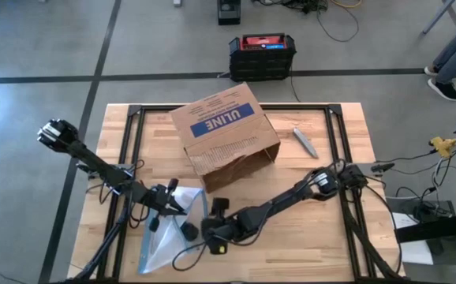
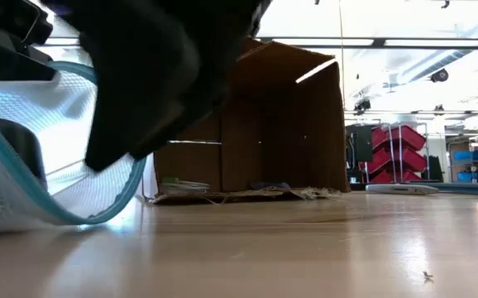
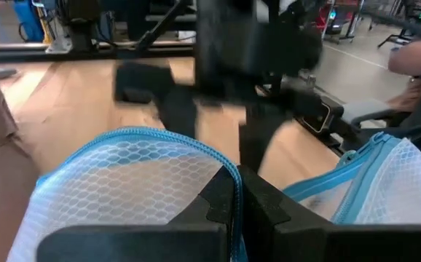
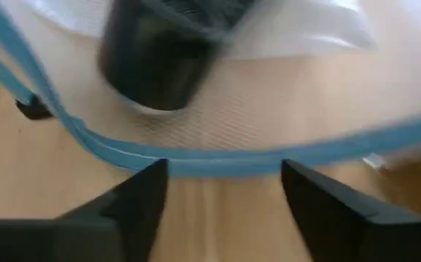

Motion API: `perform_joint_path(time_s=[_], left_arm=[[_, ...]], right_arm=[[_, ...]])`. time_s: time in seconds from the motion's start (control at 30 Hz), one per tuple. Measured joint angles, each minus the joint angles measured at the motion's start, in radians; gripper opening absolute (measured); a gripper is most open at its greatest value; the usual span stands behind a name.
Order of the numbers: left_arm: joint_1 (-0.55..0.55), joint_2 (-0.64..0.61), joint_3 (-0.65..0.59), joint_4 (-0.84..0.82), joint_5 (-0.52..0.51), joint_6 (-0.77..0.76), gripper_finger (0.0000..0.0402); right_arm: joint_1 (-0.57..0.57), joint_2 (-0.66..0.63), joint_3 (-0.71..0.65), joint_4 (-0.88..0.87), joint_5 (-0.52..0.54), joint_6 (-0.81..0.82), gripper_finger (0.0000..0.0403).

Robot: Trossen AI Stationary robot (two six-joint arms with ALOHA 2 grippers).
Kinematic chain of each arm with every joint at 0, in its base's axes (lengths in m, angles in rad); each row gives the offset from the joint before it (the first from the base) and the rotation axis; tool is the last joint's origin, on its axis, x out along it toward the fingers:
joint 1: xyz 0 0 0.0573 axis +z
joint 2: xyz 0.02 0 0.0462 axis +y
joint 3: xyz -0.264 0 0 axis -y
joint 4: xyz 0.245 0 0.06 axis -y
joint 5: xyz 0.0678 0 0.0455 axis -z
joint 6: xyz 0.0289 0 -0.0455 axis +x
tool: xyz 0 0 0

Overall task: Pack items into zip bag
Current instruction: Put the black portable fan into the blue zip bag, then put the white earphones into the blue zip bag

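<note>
The zip bag [image 1: 163, 241], clear with a honeycomb pattern and a blue zip strip, lies near the table's front left, its mouth raised toward the right. My left gripper [image 1: 174, 203] is shut on the mouth's upper edge. My right gripper [image 4: 225, 211] stands open just outside the mouth, slanting down, with the lower zip strip [image 4: 218, 161] running across in front of its fingertips. A dark round item [image 4: 159, 54] sits past that strip on the bag's lower layer. In the low view the bag's blue rim [image 2: 98, 217] curves up at the left. My left gripper pinches the blue zip edge [image 3: 226, 169] of the bag's mouth between its two fingers. The fingers come nearly level from the table's left. That edge is lifted off the table, so the mouth arches open while the bag's closed end lies on the wood.
A brown ULINE cardboard box [image 1: 226, 136] stands at the table's middle far side, its torn open side facing near. A small grey object [image 1: 305, 142] lies to the box's right. A black case [image 1: 262, 57] stands on the floor beyond the table. A person's leg [image 1: 455, 43] shows at the far right.
</note>
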Motion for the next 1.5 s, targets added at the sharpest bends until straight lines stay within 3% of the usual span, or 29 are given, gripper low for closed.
perform_joint_path(time_s=[0.1, 0.2, 0.27, 0.33, 0.47, 0.67, 0.77, 0.93, 1.03, 1.1, 1.2, 1.3, 1.5], left_arm=[[0.0, 0.017, 0.0, 0.027, -0.035, 0.016, 0.0], [0.006, 0.026, 0.0, 0.037, -0.048, 0.021, 0.0], [0.011, 0.027, 0.0, 0.04, -0.057, 0.021, 0.0], [0.012, 0.024, 0.0, 0.042, -0.067, 0.02, 0.0], [0.012, 0.024, 0.0, 0.042, -0.068, 0.019, 0.0], [0.012, 0.027, 0.0, 0.041, -0.068, 0.013, 0.0], [0.012, 0.03, 0.0, 0.044, -0.069, -0.011, 0.0], [0.012, 0.03, 0.0, 0.058, -0.077, -0.028, 0.0], [0.012, 0.046, 0.0, 0.068, -0.085, -0.054, 0.0], [0.011, 0.064, 0.0, 0.069, -0.105, -0.074, 0.0], [0.011, 0.101, 0.0, 0.069, -0.127, -0.108, 0.0], [0.011, 0.148, 0.0, 0.09, -0.131, -0.153, 0.0], [0.009, 0.261, 0.0, 0.174, -0.131, -0.222, 0.0]], right_arm=[[-0.017, 0.047, 0.0, 0.163, -0.02, -0.08, 0.0129], [-0.026, 0.086, 0.035, 0.372, -0.113, -0.164, 0.0039], [-0.022, 0.092, 0.066, 0.453, -0.175, -0.232, 0.0012], [-0.019, 0.091, 0.087, 0.434, -0.171, -0.246, 0.0017], [-0.02, 0.076, 0.088, 0.204, -0.058, -0.195, 0.0014], [0.033, -0.001, 0.031, -0.1, 0.29, -0.037, 0.0002], [0.042, -0.046, -0.071, -0.123, 0.406, 0.029, 0.0001], [0.01, -0.163, -0.258, -0.103, 0.47, 0.152, 0.0], [-0.04, -0.218, -0.379, 0.024, 0.49, 0.161, 0.0], [-0.09, -0.242, -0.448, 0.195, 0.475, 0.085, 0.0], [-0.177, -0.241, -0.525, 0.471, 0.321, -0.063, 0.0], [-0.269, -0.191, -0.564, 0.686, 0.15, -0.105, 0.0], [-0.378, -0.125, -0.585, 0.918, 0.157, -0.104, 0.0]])
